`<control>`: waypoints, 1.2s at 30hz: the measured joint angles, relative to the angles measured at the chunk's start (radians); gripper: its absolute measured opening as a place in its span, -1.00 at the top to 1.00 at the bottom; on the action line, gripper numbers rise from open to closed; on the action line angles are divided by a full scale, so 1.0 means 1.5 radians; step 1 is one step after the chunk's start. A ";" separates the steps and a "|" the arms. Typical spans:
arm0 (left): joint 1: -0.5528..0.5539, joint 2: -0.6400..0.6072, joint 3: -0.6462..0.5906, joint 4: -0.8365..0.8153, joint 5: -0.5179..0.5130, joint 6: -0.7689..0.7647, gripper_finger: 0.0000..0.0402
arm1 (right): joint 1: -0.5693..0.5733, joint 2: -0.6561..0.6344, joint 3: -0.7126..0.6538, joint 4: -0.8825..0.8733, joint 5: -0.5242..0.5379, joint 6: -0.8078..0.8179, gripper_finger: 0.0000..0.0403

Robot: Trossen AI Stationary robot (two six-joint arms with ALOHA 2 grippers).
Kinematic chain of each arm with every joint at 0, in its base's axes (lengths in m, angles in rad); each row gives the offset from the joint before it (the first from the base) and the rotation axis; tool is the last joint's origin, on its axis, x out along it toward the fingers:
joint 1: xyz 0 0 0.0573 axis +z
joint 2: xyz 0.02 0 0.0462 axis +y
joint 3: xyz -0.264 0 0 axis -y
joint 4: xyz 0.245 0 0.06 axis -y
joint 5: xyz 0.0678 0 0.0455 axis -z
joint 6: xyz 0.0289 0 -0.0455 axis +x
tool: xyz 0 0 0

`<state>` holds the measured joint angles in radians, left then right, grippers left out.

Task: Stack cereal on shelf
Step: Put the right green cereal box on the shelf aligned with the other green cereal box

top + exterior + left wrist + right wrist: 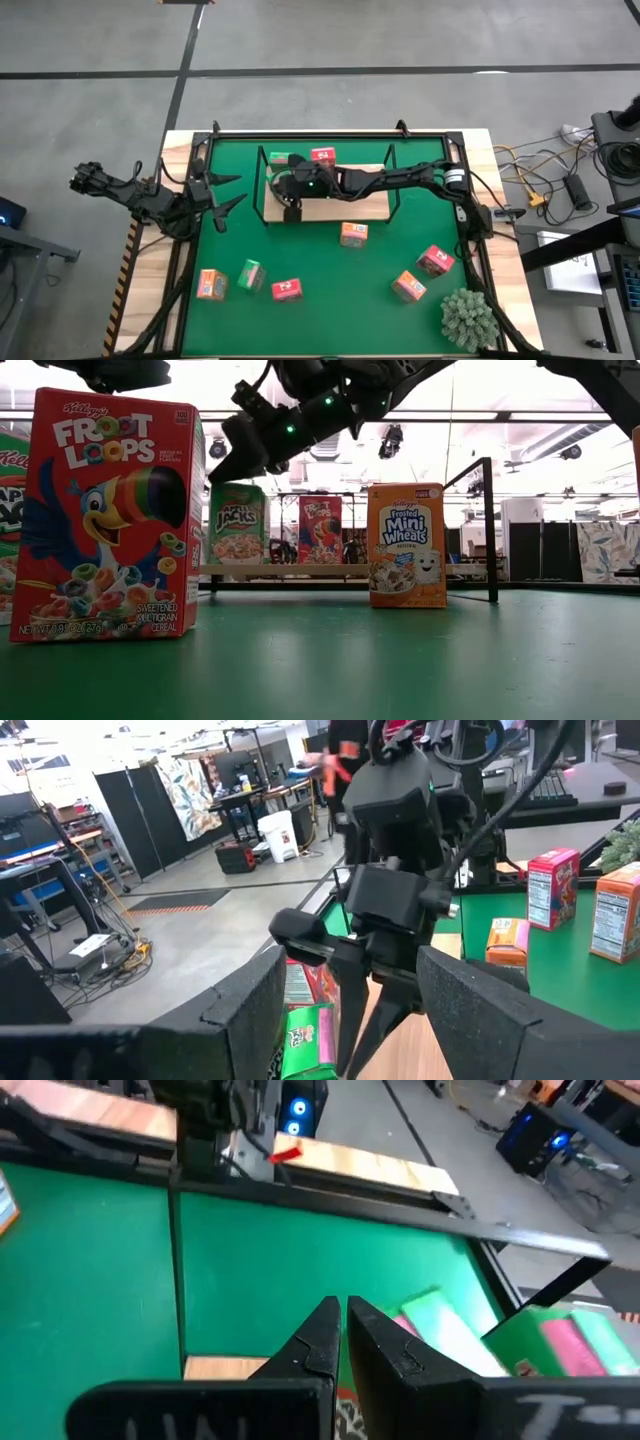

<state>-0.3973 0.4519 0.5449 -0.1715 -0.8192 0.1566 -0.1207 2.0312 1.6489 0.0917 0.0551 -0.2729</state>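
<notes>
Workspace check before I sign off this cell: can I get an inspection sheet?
Surface: green mat on a light-wood table.
Job's things: shelf holds three cereal boxes; six more lie scattered on the mat.
Clutter: spiky plant at the mat's corner.
Grippers: right gripper shut, empty, over the shelf; left gripper open, empty, at the mat's left edge.
Cables: a bundle on the floor to the right.
Surroundings: concrete floor, equipment at right.

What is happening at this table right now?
The right gripper, shut and empty, hangs over the shelf, where two green boxes and a red box stand. Six more boxes sit on the mat. The left gripper waits open at the mat's left edge.
</notes>
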 joint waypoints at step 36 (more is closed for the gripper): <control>0.000 0.002 0.000 0.000 0.000 0.000 -0.04 | -0.065 -0.059 0.000 -0.143 0.018 0.025 0.94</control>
<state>-0.3976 0.4541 0.5449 -0.1719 -0.8195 0.1562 -0.2183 1.9430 1.6485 -0.1221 0.0825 -0.2355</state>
